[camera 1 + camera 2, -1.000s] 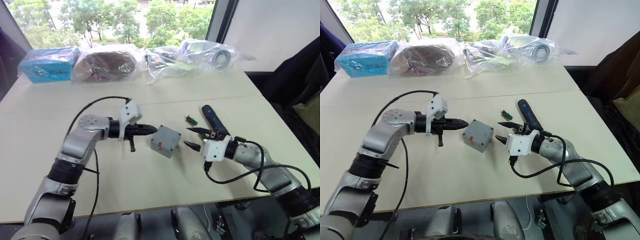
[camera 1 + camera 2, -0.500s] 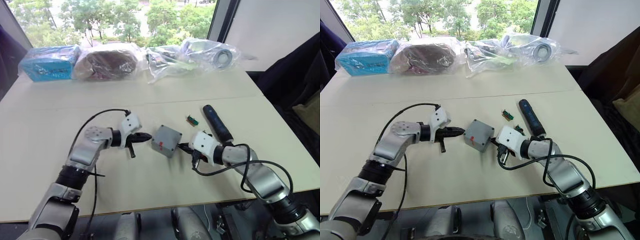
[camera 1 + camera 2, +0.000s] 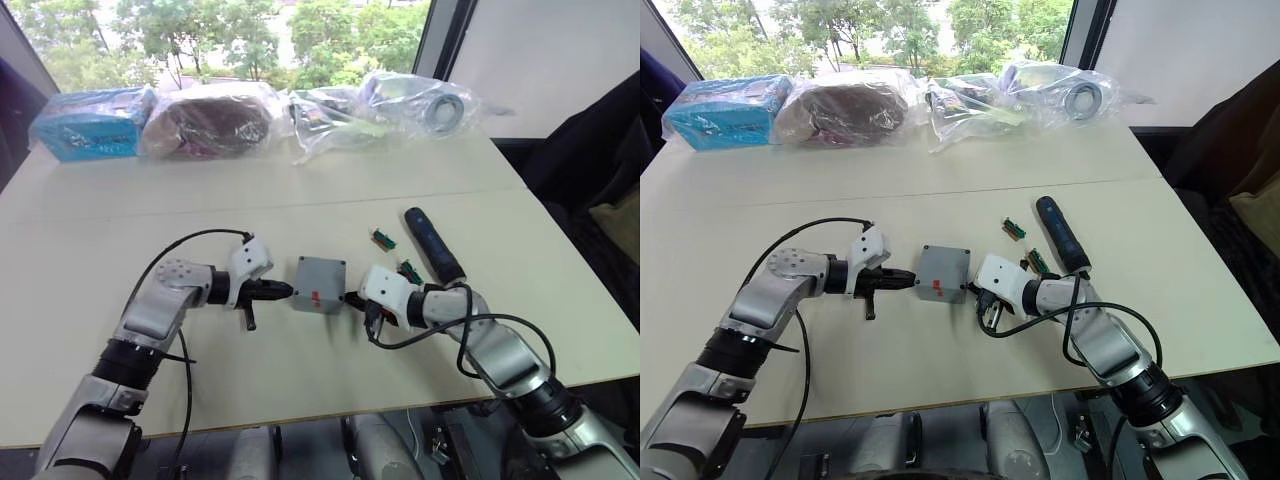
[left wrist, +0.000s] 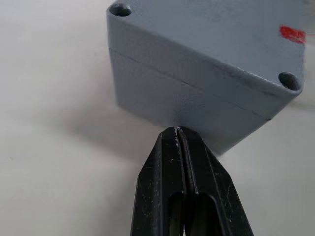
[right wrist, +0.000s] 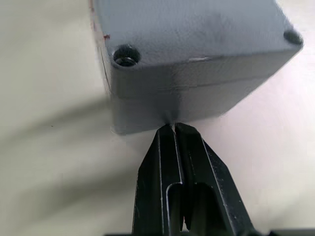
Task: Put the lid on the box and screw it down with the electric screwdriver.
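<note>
Squeezing in from both sides, I had the box (image 3: 318,286) caught between my two pincers: the left gripper (image 3: 283,290) lay just off its left face and the right gripper (image 3: 353,298) just off its right face, each with its fingers pressed together and pinching nothing. From each wrist camera the closed tips sat right at the box's side wall, touching it or next to touching; I could not tell which. The lid (image 4: 211,34) was already seated on the box, its seam running round the wall and its red mark facing up, with open screw holes at the corners. Beyond my right gripper, further out and away from me, lay the electric screwdriver (image 3: 433,244), its long axis running away from me and slightly toward the box. My right arm was clearly the nearer one, so I judged that it should fetch the tool while the left braced the box.
</note>
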### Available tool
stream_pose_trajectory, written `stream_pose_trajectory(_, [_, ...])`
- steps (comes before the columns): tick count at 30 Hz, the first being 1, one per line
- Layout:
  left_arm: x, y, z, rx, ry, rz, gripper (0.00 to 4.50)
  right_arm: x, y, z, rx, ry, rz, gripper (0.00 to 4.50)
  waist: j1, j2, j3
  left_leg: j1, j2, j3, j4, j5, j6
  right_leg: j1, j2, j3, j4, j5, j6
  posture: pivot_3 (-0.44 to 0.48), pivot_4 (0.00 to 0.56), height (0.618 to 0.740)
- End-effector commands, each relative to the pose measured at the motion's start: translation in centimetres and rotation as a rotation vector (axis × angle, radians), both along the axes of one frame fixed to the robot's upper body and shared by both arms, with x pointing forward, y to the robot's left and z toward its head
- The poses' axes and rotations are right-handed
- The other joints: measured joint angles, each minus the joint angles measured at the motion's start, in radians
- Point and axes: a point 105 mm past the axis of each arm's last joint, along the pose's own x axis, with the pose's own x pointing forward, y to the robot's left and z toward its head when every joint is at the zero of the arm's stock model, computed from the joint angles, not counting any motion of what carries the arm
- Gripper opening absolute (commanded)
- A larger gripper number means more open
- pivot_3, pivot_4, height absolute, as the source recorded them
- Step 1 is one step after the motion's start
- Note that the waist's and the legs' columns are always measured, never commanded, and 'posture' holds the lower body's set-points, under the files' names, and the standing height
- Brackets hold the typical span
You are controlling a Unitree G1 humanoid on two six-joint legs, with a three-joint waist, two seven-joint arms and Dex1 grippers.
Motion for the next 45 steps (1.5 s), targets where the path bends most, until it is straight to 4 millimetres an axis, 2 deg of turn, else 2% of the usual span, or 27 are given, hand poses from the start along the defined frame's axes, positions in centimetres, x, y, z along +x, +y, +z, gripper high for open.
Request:
stream_pose_trajectory(1, [-1.4, -1.4, 1.5, -0.058, -0.019, -0.091, 0.00, -0.9, 2.8, 1.6, 0.053, -0.049, 0.130, 0.04, -0.001, 0.000, 0.000, 0.000, 0.000, 0.000, 0.000, 0.000, 0.000, 0.000, 0.000, 0.000, 0.000, 0.000, 0.000, 0.000, 0.150, 0.740])
stream_pose_trajectory(9, [-2.1, 0.1, 1.1, -0.025, 0.004, -0.063, 0.00, -0.6, 2.8, 1.4, 0.027, -0.062, 0.150, 0.04, 0.000, 0.000, 0.000, 0.000, 0.000, 0.000, 0.000, 0.000, 0.000, 0.000, 0.000, 0.000, 0.000, 0.000, 0.000, 0.000, 0.150, 0.740])
stream_pose_trajectory(20, [-1.2, 0.7, 1.3, -0.004, -0.024, -0.035, 0.00, -0.9, 2.0, 1.2, -0.004, -0.045, 0.162, 0.04, 0.000, 0.000, 0.000, 0.000, 0.000, 0.000, 0.000, 0.000, 0.000, 0.000, 0.000, 0.000, 0.000, 0.000, 0.000, 0.000, 0.150, 0.740])
stream_pose_trajectory(25, [-1.8, 2.1, 1.1, 0.032, -0.015, -0.023, 0.00, -0.4, 0.1, 1.9, -0.024, -0.072, 0.110, 0.04, 0.000, 0.000, 0.000, 0.000, 0.000, 0.000, 0.000, 0.000, 0.000, 0.000, 0.000, 0.000, 0.000, 0.000, 0.000, 0.000, 0.150, 0.740])
stream_pose_trajectory(28, [-2.4, 3.4, 2.0, 0.034, -0.016, -0.005, 0.00, 0.3, -1.7, 3.3, 0.014, -0.101, 0.018, 0.04, -0.001, 0.000, 0.001, 0.000, 0.000, 0.000, 0.000, 0.000, 0.000, -0.001, 0.000, 0.000, 0.000, 0.000, 0.000, 0.000, 0.150, 0.740])
stream_pose_trajectory(31, [-3.6, 4.3, 4.4, 0.007, -0.046, -0.003, 0.00, 0.9, -4.1, 5.3, 0.101, -0.105, -0.131, 0.75, 0.000, 0.000, 0.001, -0.001, 0.001, 0.000, 0.000, 0.000, 0.000, -0.001, 0.000, 0.000, 0.000, 0.000, 0.000, 0.000, 0.150, 0.740])
stream_pose_trajectory(33, [-4.2, 4.2, 6.2, -0.030, -0.075, -0.003, 0.00, 1.2, -5.6, 6.2, 0.139, -0.106, -0.225, 1.48, 0.001, 0.000, 0.002, -0.001, 0.001, 0.000, 0.000, 0.000, 0.000, -0.001, 0.000, 0.000, 0.000, 0.000, 0.000, 0.000, 0.150, 0.740])
stream_pose_trajectory(38, [-4.8, 3.1, 9.4, -0.106, -0.130, -0.010, 0.00, 1.4, -8.3, 6.4, 0.184, -0.037, -0.402, 3.21, 0.002, 0.001, 0.002, -0.001, 0.001, 0.001, 0.000, 0.000, 0.000, -0.001, -0.001, 0.000, -0.001, 0.000, 0.000, 0.000, 0.150, 0.740])
stream_pose_trajectory(41, [-5.0, 2.1, 10.5, -0.137, -0.150, -0.028, 0.00, 1.4, -9.3, 5.5, 0.190, 0.038, -0.483, 3.21, 0.000, 0.001, 0.002, -0.001, 0.001, 0.001, 0.000, 0.000, 0.000, -0.001, 0.000, 0.000, -0.001, 0.000, 0.000, 0.000, 0.150, 0.740])
stream_pose_trajectory(45, [-5.1, 1.3, 10.9, -0.146, -0.163, -0.046, 0.00, 1.5, -9.3, 4.7, 0.220, 0.120, -0.544, 3.21, -0.003, 0.001, 0.002, -0.001, 0.001, 0.001, 0.000, 0.000, 0.000, -0.001, 0.000, 0.000, -0.001, 0.000, 0.000, 0.000, 0.150, 0.740])
